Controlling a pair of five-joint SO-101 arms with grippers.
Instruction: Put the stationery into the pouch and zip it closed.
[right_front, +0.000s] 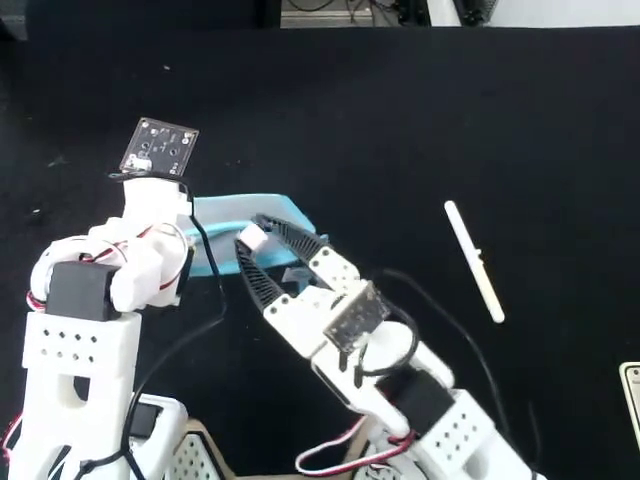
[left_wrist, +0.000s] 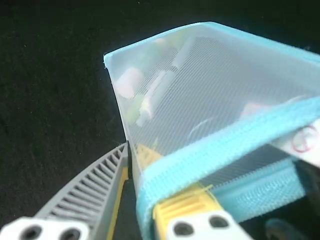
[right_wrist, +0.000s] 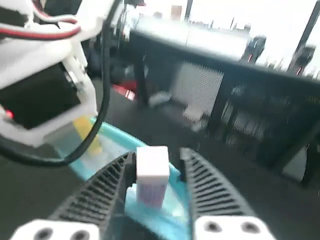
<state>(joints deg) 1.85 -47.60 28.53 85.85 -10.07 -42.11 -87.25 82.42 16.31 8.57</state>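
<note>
The right gripper (right_wrist: 157, 159) is pinching a small white eraser (right_wrist: 151, 172) at its very fingertips, the fingers narrowed around it. The blue mesh pouch (right_front: 240, 210) is lying just beyond and beneath those tips. The left gripper (left_wrist: 134, 154) is clamping the pouch's zip edge between its two fingers and propping the mouth up, and several pieces are showing through the mesh just past them. A white pen (right_front: 475, 262) is lying on the table (right_front: 450, 120), well apart from the right fingers and not yet packed.

The grip looks thin. The eraser is sitting closer against one finger than the other, so it could twist or slip out short of the opening. The mouth is being held from one side only, so a drop could land on the zip tape and roll outside. Any downward push on the rim could drag the fabric out of the left fingers. The two grippers are also working close enough together to risk knocking each other.
</note>
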